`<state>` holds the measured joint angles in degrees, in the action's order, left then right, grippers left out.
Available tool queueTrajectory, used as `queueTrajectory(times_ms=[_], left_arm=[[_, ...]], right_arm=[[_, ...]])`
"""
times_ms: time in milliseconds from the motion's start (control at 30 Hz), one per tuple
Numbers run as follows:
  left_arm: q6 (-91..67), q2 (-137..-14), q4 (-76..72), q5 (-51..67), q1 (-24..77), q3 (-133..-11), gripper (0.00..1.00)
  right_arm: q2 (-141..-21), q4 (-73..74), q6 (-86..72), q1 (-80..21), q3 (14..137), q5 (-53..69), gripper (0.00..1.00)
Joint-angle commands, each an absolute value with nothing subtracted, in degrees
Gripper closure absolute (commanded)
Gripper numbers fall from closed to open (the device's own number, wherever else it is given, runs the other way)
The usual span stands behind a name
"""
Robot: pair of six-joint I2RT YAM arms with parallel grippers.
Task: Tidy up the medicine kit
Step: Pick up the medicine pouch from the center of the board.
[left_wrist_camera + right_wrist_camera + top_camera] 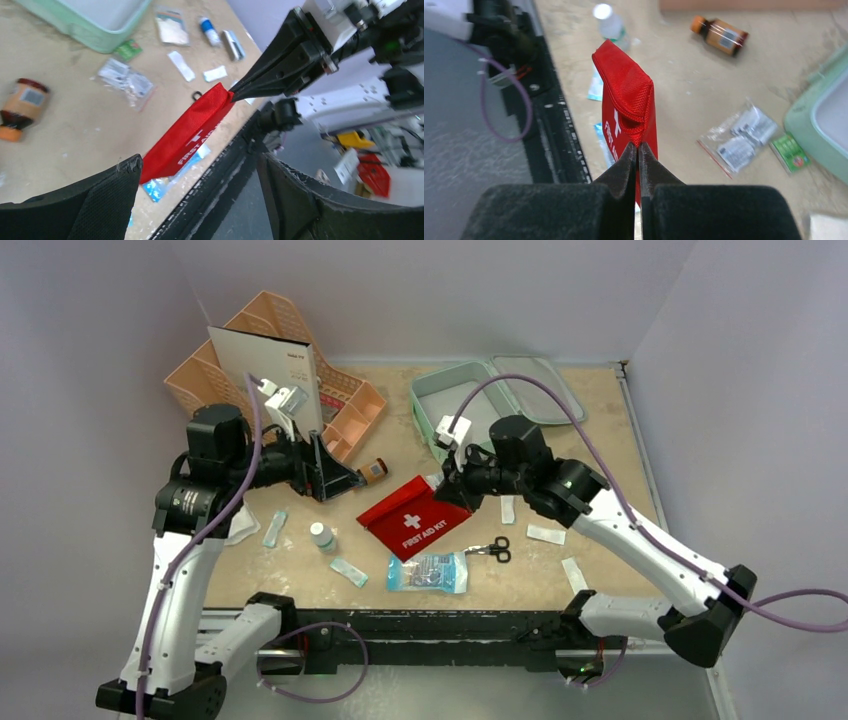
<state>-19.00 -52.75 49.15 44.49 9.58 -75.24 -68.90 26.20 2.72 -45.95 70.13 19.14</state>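
The mint-green medicine kit lies open at the back of the table, its tray bare and its lid flat to its right; it also shows in the left wrist view and the right wrist view. A flat red pouch printed "FIRST AID KIT" is raised by one corner. My right gripper is shut on that corner, which shows as the high end of the pouch. My left gripper stands open to the pouch's left, apart from it, with nothing between its fingers.
A peach organizer with a white booklet stands back left. A brown bottle, a small white bottle, scissors, a blue packet and several sachets lie around the pouch. A clear bag lies near the kit.
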Motion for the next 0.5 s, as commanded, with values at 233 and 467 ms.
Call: queueTrajectory(times_ms=[233,467], left_arm=[[-23.38,-49.58,34.66,68.83,9.93,-65.56,0.17],[-23.51,-47.19,34.37,69.53,9.93,-61.82,0.17]], right_arm=[[-62.25,19.79,3.25,-45.75,72.57,43.58,1.00],[-64.23,22.94,2.83,-45.37,77.33,48.99,1.00]])
